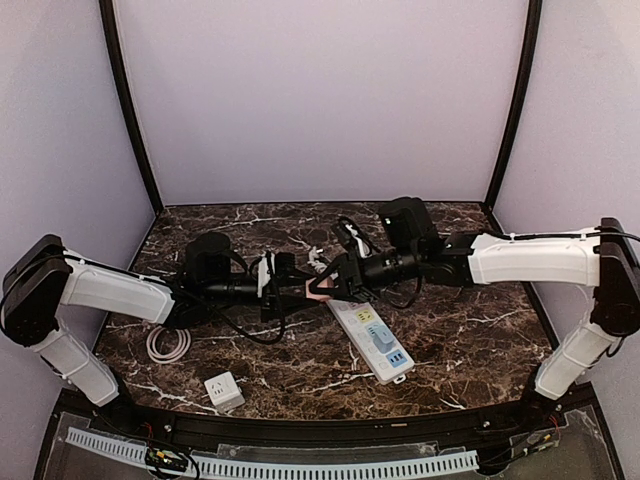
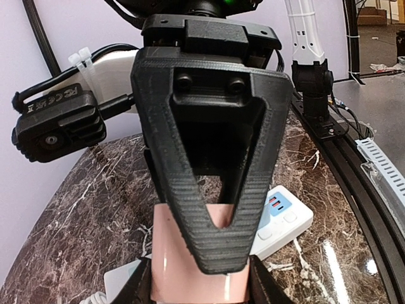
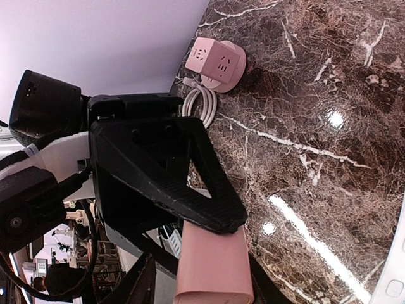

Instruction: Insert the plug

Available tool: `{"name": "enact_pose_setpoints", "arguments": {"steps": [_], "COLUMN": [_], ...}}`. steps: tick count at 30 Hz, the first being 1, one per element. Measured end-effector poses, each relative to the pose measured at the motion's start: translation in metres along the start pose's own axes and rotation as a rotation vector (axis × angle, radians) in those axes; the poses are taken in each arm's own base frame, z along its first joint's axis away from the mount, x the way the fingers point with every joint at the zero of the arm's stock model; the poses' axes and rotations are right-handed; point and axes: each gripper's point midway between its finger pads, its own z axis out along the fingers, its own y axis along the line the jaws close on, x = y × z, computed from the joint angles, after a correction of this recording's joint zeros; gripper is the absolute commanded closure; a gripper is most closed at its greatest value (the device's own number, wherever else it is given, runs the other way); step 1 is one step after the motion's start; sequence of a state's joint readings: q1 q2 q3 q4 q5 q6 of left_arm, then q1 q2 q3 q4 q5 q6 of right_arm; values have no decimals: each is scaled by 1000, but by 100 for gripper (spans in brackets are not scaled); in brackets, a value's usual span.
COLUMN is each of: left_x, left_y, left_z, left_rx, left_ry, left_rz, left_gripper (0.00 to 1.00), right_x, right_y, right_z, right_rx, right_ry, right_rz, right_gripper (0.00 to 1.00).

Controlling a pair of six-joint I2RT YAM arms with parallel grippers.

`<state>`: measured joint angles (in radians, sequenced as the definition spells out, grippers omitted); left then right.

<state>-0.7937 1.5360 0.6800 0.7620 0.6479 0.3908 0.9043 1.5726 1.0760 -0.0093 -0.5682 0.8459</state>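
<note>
A: So where's the pink plug [image 1: 318, 291]?
B: Mid-air, dead centre between both tool tips. The left gripper [image 1: 303, 291] has it. In the left wrist view its own two fingers press flat on the plug's opposite sides. Clamped.
A: And the right gripper [image 1: 333, 287]?
B: It meets the left one head-on, rotated across it. One ribbed finger [image 2: 209, 240] lies over the plug's near face. The right wrist view shows a sliver of gap between one of its own fingers and the plug. Clamped or just bracketing, I can't tell.
A: Target?
B: White power strip [image 1: 372, 338] lies flat on the table [image 1: 470, 330], just below the right gripper on its near side. The plug isn't touching it.
A: Anything else close?
B: Socket cube [image 1: 224, 390] and a cable coil [image 1: 168, 345]. Both sit back along the left arm on its near side, well apart from the plug.
</note>
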Motion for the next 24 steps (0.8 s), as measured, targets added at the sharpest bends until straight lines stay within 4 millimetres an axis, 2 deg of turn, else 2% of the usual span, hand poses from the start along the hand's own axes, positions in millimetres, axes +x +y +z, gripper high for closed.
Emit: {"name": "enact_pose_setpoints", "arguments": {"steps": [8, 10, 11, 12, 13, 15, 19, 24], "left_x": [3, 4, 4, 4, 5, 6, 13, 18], "left_y": [1, 1, 1, 1, 1, 1, -4, -8], "left_z": [0, 1, 1, 1, 1, 0, -3, -8], "left_rx": [-7, -9, -9, -10, -10, -10, -14, -21], "left_ry": [9, 12, 14, 15, 16, 18, 24, 37], "left_rz": [27, 33, 35, 36, 39, 38, 33, 33], "left_gripper": [79, 65, 48, 39, 24, 5, 1, 1], "right_x": [1, 0, 0, 0, 0, -2, 1, 8], "right_y": [-8, -9, -10, -10, -10, -11, -18, -37], "right_z": [3, 3, 4, 4, 4, 5, 4, -4], "right_rx": [34, 39, 40, 41, 42, 49, 96, 219], "right_ry": [5, 4, 5, 5, 5, 3, 16, 42], "right_rz": [35, 43, 42, 42, 41, 31, 20, 13], "right_gripper": [84, 92, 97, 100, 100, 100, 100, 100]}}
